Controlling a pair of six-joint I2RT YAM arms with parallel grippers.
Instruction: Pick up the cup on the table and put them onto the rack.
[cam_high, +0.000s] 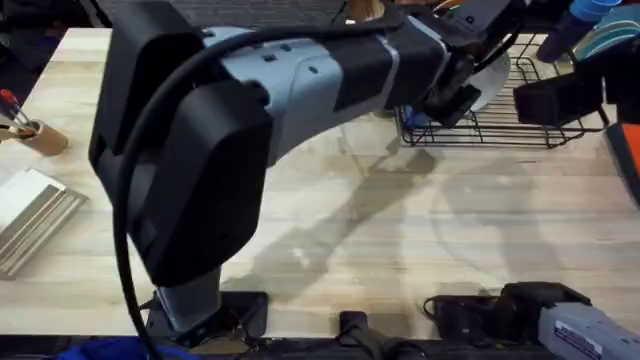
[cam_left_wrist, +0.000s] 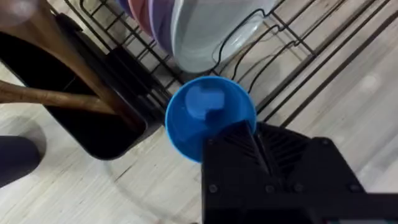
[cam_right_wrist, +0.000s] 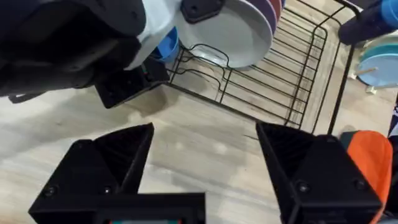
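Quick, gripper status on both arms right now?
Left gripper: shut on the light blue cup, holding it by the rim at the rack.
Right gripper: open, holding nothing, above the table.

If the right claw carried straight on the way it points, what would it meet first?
Probably the black wire rack ahead, past bare table; the right claw is open. Depth is unclear.

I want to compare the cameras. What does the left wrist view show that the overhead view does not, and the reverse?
Left wrist view alone: the inside of the light blue cup, held at the rim by the left hand, and wooden spoons in a black holder. Overhead view alone: the tan pen holder, the ridged metal tray and the left arm reaching across the table. Both: the black wire rack with a pale plate.
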